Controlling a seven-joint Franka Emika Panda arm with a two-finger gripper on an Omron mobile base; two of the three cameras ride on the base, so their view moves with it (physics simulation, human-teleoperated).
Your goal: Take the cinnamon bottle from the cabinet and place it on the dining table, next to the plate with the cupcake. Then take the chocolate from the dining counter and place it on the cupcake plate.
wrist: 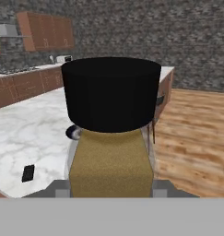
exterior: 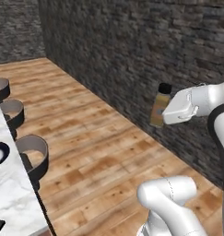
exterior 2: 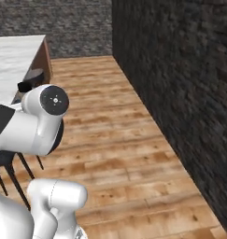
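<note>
Cinnamon bottle is clamped upright in the gripper at centre right of the left base view, chocolate seen lower left on the dining table

Left base view: from behind the arm, facing forward along plank floor and stone wall, marble dining table lower left. Right base view: same floor and wall. Hand view: close behind cinnamon bottle.
</note>
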